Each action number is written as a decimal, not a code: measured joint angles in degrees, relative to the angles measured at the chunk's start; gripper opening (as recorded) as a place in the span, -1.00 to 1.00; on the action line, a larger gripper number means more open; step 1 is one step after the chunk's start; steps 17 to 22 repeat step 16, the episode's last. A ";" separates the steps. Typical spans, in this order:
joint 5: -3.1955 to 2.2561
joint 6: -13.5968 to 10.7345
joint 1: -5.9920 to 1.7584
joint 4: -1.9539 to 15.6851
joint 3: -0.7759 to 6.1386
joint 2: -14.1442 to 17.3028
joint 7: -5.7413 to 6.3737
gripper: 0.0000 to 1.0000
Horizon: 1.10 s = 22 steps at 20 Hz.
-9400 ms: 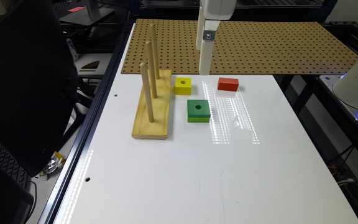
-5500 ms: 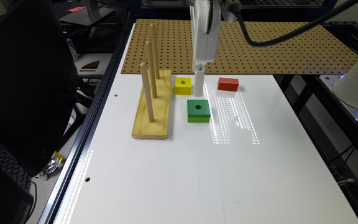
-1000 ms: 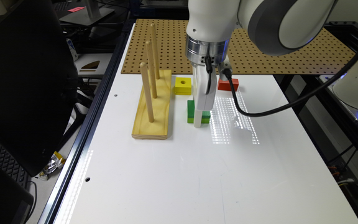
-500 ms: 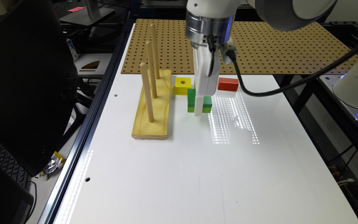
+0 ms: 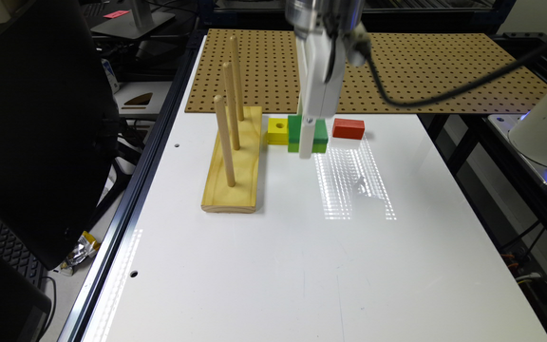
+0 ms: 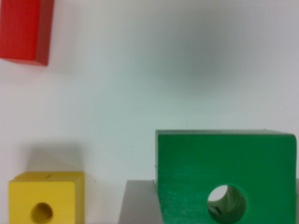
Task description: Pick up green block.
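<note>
Lifted since a moment ago, the green block now hangs off the white table with the gripper pinching it, and the arm has risen with it. In the exterior view it sits between the yellow block on the left and the red block on the right, right of the peg base. From the wrist, the green block looks large and close, though the fingers themselves are hard to make out beside it.
</note>
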 joint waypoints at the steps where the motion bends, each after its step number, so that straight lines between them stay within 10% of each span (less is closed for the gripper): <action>1: 0.00 -0.49 0.00 -0.01 0.01 -0.42 0.00 -1.00; 16: 0.02 -9.40 0.01 0.60 0.09 -9.96 0.00 -1.00; 22: 0.02 -9.40 0.01 0.60 0.09 -9.96 0.00 -1.00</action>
